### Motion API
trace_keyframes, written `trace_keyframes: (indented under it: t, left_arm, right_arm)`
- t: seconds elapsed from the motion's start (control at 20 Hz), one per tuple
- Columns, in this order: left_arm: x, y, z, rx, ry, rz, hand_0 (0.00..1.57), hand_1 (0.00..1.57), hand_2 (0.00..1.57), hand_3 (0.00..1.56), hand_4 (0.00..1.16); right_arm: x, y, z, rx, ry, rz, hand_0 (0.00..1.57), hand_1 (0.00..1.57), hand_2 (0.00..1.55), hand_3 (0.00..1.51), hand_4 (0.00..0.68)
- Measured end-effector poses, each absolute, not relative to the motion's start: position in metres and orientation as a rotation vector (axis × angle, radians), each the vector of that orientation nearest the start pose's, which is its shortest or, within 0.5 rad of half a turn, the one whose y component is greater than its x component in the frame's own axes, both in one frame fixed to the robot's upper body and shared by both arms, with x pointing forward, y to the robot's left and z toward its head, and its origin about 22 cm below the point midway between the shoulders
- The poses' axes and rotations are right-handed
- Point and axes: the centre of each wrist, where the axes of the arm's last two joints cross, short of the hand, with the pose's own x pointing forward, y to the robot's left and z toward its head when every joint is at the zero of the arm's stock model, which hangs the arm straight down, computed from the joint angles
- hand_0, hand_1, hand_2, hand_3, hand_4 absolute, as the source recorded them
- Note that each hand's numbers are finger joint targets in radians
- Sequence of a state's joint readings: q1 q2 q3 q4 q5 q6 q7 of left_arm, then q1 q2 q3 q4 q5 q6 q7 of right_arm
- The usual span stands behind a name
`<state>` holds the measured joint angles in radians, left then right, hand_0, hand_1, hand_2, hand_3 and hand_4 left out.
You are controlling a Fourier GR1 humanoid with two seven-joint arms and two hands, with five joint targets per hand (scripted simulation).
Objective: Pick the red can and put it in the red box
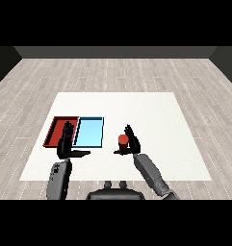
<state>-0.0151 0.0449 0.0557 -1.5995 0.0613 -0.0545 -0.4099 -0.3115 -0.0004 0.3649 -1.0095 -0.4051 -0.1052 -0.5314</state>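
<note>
The red can (pixel 122 141) stands upright on the white table (pixel 151 115), to the right of the two trays. My right hand (pixel 132 142) is right beside it on its right, fingers straight and pointing up, thumb reaching under the can's near side; the fingers are not curled round the can. The red tray (pixel 54 130) lies at the left with nothing visible in it. My left hand (pixel 66 143) hovers over the red tray's near right corner, fingers straight and thumb out to the right.
A light blue tray (pixel 90 132) lies against the red tray's right side, between it and the can. The table's far third and right side hold nothing.
</note>
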Motion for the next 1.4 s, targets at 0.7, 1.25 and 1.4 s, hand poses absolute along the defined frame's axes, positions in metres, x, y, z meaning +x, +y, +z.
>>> trace_keyframes:
  t: [0.7, 1.25, 1.4]
  left_arm:
    - [0.248, 0.256, 0.013, -0.01, -2.028, -0.011, 0.0, 0.0, 0.0, 0.0, 0.0]
    - [0.251, 0.251, 0.014, -0.004, -2.037, -0.001, 0.0, 0.0, 0.0, 0.0, 0.0]
    - [0.246, 0.25, 0.01, 0.007, -2.041, -0.007, 0.0, 0.0, 0.0, 0.0, 0.0]
  right_arm:
    - [0.294, -0.114, -0.056, 0.121, -1.603, 0.007, 1.57, 1.57, 1.49, 1.43, 0.568]
    - [0.297, -0.119, -0.054, 0.068, -1.572, 0.008, 1.57, 1.57, 1.49, 1.43, 0.582]
    - [0.298, -0.121, -0.052, 0.063, -1.574, 0.009, 1.57, 1.57, 1.49, 1.42, 0.603]
